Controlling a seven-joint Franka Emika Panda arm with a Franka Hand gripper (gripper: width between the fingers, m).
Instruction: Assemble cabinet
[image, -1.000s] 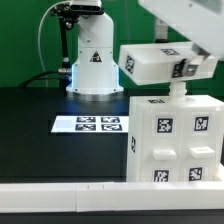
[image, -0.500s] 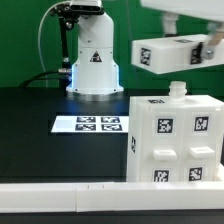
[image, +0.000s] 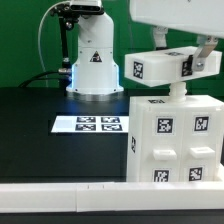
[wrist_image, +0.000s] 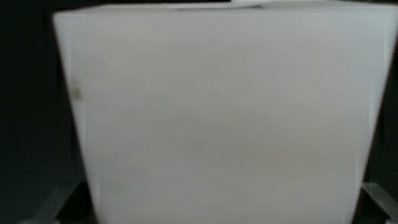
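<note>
Nearest in the exterior view we log a long low white rail (image: 60, 198) running across the front edge of the black surface (image: 40, 110). Just behind it, at the exterior view's right, we list the cabinet body (image: 172, 140): a tall white boxy part standing upright on the surface, its front face divided into panels and carrying several square black-and-white tags, with a short white peg (image: 178, 90) rising from its top. Directly above that peg we record a second cabinet part (image: 165, 66), a smaller white block with tags on its faces, tilted slightly and carried in the air; whether its underside touches the peg we cannot tell. The pincer (image: 180, 48) grips this block from above, its grey fingers (image: 160, 40) spread wide across the block's sides, under the white arm (image: 175, 18) that fills the upper right. In the wrist view we note only a broad plain white face of the held cabinet part (wrist_image: 222, 115) filling most of the picture against black. Farther back, toward the middle of the surface, we enter the marker board (image: 88, 124), lying flat beside the cabinet body. Farthest, we list the white robot base (image: 92, 60) with a triangle mark, and a dark cable (image: 42, 40) looping at its side.
</note>
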